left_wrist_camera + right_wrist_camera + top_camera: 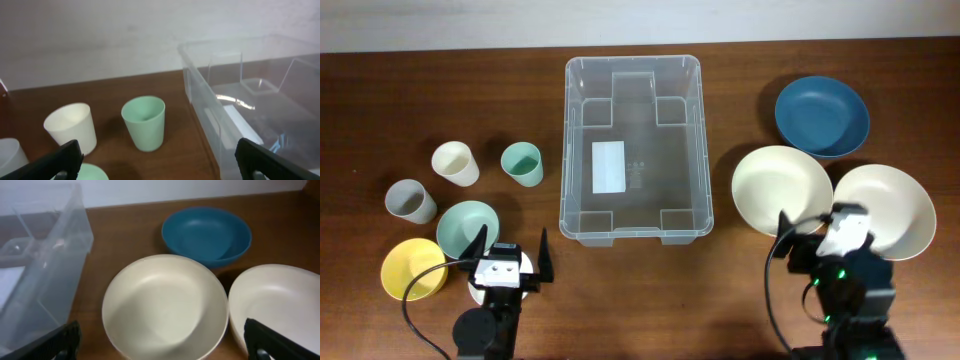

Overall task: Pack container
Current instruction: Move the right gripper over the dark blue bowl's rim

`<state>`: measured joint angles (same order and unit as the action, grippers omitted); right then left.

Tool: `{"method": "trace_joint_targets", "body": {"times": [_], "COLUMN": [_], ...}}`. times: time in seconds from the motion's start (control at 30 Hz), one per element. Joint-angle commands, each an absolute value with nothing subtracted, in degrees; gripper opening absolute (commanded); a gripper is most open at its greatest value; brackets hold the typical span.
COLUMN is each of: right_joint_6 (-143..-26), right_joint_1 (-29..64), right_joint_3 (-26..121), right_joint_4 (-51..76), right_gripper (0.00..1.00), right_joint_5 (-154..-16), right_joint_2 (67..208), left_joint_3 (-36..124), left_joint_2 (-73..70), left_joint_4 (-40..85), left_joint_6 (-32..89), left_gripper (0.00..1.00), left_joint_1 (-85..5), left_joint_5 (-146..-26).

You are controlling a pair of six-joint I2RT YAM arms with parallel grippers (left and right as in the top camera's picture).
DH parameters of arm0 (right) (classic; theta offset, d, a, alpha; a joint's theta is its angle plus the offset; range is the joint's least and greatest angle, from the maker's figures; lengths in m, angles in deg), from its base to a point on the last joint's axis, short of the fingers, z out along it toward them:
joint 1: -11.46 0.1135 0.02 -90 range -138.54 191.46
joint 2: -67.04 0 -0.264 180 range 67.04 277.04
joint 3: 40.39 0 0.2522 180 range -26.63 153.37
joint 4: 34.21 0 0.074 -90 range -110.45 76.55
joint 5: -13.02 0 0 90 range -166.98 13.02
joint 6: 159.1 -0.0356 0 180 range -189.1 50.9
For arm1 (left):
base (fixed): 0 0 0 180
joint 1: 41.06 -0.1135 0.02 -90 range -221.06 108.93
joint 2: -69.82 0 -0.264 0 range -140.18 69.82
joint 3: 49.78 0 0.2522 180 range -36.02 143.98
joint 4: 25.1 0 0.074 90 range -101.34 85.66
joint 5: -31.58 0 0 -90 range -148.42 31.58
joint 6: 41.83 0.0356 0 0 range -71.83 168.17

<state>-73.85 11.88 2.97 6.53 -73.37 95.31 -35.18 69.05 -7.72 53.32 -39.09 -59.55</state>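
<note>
The large clear container (703,150) with a white label on its base stands empty at the table's centre. It also shows in the left wrist view (205,95) and the right wrist view (50,250). My left gripper (512,254) is open and empty at the front left, beside a green bowl (467,228). In its own view the left gripper (160,170) faces a green cup (145,122) and a cream cup (71,126). My right gripper (812,228) is open and empty over the near edge of a cream bowl (782,188). That cream bowl is at the middle of the right wrist view (165,305), where the right gripper (165,349) hovers.
Left of the container stand a cream cup (454,163), a green cup (523,163), a grey cup (411,201) and a yellow bowl (413,268). To the right lie a blue bowl (821,116) and a second cream bowl (890,205).
</note>
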Motion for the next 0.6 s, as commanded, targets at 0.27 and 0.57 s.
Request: {"method": "trace_joint_targets", "body": {"times": [0.27, 0.57], "right_joint_6": [-74.46, -71.38], "right_joint_1": [9.65, 9.50], "right_joint_3": [39.50, 59.58], "right_joint_4": [28.37, 33.15], "right_gripper": [0.99, 0.93], "right_joint_5": [-78.46, -75.62], "right_joint_2": [129.82, 148.47], "left_joint_3": [-22.96, 0.49], "left_joint_2": [62.75, 35.02], "left_joint_4": [-1.03, 13.02], "left_joint_6": [47.44, 47.24], "left_gripper": [1.00, 1.00], "left_joint_1": [-39.09, -39.09], "left_joint_5": [-56.99, -57.18]}}
